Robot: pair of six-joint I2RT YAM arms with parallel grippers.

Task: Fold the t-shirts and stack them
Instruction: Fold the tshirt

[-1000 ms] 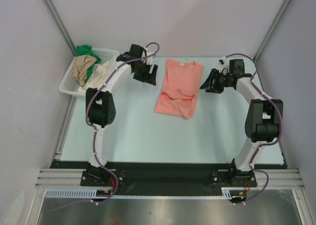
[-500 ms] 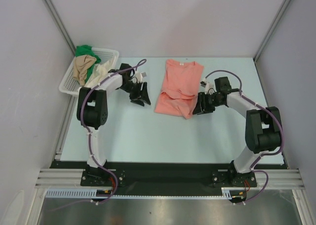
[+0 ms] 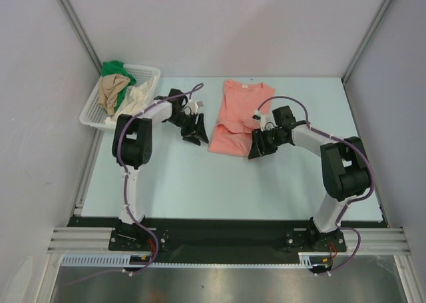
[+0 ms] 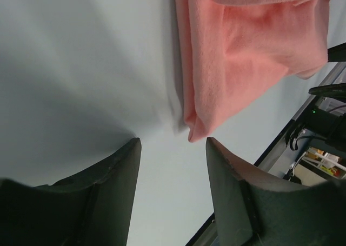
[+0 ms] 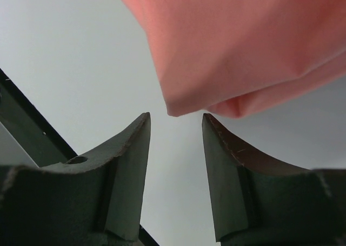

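Note:
A salmon-pink t-shirt (image 3: 239,113) lies partly folded on the table, collar toward the back. My left gripper (image 3: 196,138) hovers low at its near left corner, open; in the left wrist view that pink corner (image 4: 197,131) sits just beyond the gap between the fingers. My right gripper (image 3: 255,152) is low at the near right corner, open, and the shirt's corner (image 5: 175,110) hangs just past its fingertips without being pinched. Green (image 3: 114,68), tan (image 3: 112,90) and cream (image 3: 138,94) t-shirts are bunched in the basket.
A white lattice basket (image 3: 90,113) stands at the back left of the table. The pale table (image 3: 219,183) ends at a black rail near the arm bases. Grey walls close in both sides.
Both arms have swung from the table's back toward the near corners of the pink shirt and dropped low. The left jaws have narrowed a little. The shirt has not moved.

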